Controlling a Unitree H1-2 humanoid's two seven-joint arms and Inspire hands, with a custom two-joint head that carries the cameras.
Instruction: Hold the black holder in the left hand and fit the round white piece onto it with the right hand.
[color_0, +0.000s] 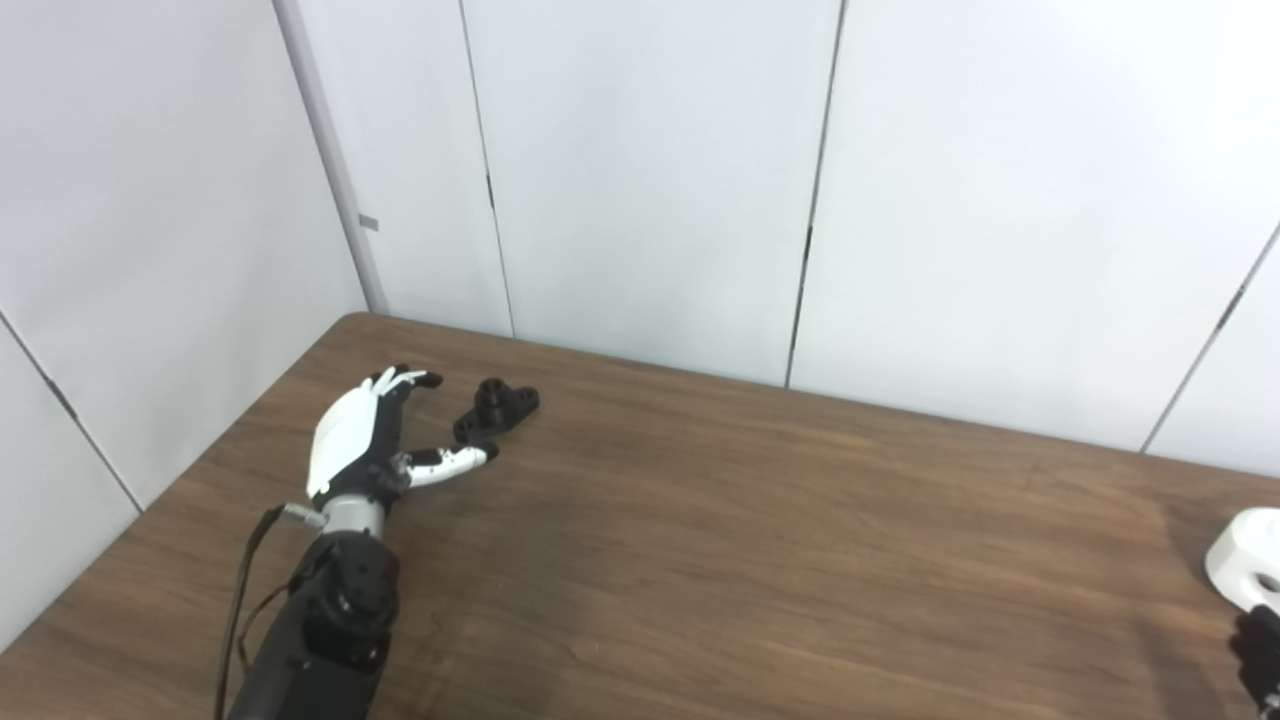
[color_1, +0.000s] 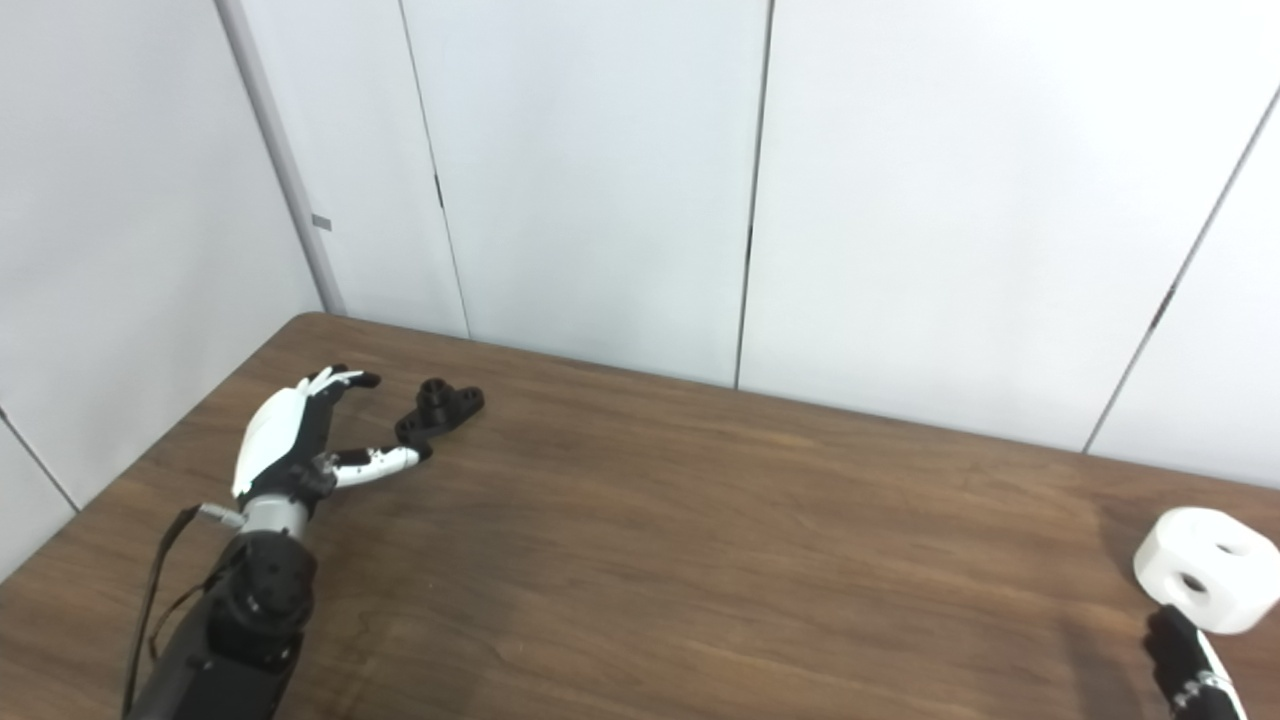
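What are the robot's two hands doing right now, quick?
Left hand: open, holding nothing, fingers spread beside the black holder on the table.
Right hand: only its tip shows, just below the round white piece; open or closed cannot be told.

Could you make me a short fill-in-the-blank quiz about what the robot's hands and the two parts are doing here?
1. The black holder lies on the ___ table.
2. The left hand is ___, fingers spread beside the holder.
3. The round white piece sits near the table's ___ edge.

Missing words: wooden; open; right
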